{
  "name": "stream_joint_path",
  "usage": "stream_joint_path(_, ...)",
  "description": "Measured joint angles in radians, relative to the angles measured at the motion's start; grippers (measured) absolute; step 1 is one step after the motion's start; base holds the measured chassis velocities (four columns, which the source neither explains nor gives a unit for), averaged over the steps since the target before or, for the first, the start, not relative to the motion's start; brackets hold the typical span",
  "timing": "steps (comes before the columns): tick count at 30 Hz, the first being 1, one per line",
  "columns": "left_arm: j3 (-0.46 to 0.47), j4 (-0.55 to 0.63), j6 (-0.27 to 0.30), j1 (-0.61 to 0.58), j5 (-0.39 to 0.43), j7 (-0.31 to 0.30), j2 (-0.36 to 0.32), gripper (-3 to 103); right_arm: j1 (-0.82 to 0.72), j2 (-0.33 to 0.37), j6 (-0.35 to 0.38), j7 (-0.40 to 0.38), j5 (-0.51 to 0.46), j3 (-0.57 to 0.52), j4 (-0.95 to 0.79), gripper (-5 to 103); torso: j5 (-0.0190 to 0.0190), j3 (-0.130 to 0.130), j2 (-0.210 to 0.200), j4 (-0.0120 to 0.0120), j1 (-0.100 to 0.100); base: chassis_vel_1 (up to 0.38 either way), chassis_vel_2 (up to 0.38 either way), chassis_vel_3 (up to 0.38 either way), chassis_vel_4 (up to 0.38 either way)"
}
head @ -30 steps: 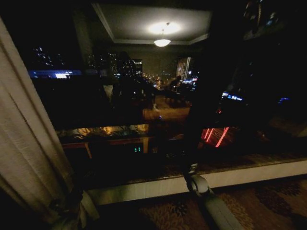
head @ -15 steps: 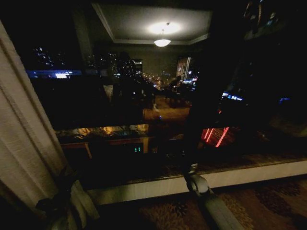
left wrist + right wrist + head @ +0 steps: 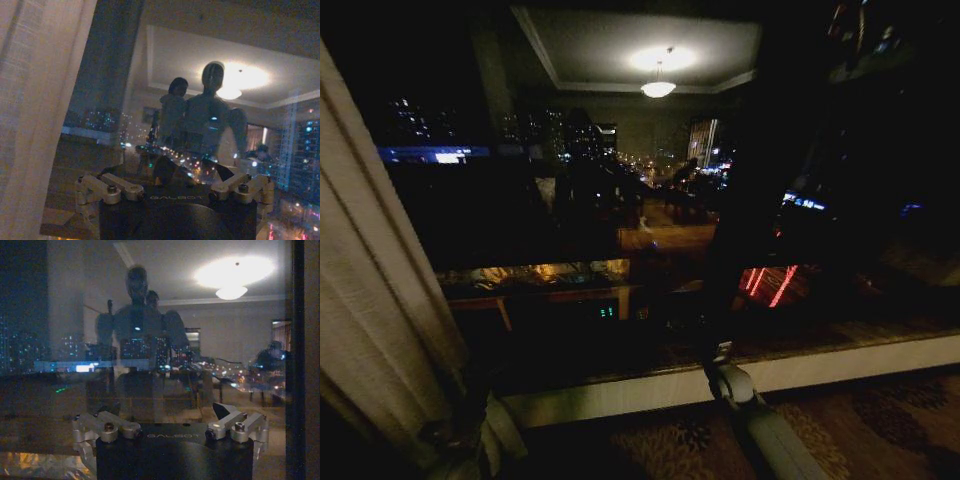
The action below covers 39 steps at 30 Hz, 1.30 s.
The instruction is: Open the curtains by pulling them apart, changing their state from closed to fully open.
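Observation:
One cream-white curtain [image 3: 380, 330] hangs bunched at the far left of the head view, its pleats drawn down to the lower left corner. My left gripper [image 3: 455, 435] sits low against the curtain's inner edge. In the left wrist view the curtain [image 3: 35, 100] hangs beside the left gripper [image 3: 172, 180], whose jaws stand open with no fabric between them. My right gripper [image 3: 722, 352] points at the dark window glass near the sill. In the right wrist view the right gripper [image 3: 172, 422] is open and empty. The middle of the window is bare.
The glass [image 3: 650, 200] shows night city lights and reflects the room, a ceiling lamp [image 3: 658, 88] and the robot. A pale window sill [image 3: 840, 365] runs along the bottom, above patterned carpet [image 3: 880, 430]. A dark window frame post [image 3: 298, 360] stands close to the right gripper.
The left gripper and the curtain's lower edge swung further left half a second ago. Both have since come back slightly to the right. The right arm has not moved.

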State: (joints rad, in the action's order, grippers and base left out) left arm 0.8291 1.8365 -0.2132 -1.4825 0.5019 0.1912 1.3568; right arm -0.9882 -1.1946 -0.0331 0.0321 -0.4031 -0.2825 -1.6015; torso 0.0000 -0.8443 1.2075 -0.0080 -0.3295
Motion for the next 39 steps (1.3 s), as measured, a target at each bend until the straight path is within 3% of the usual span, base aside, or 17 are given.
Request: stream_joint_path(39,-0.001,-0.002,-0.017,0.0,-0.023,0.014,0.0,100,0.0,0.0,0.0,0.0,0.0,0.0,0.0,100,-0.0002,0.0,0.0,0.0002,0.0,-0.024,-0.025,0.026,0.023)
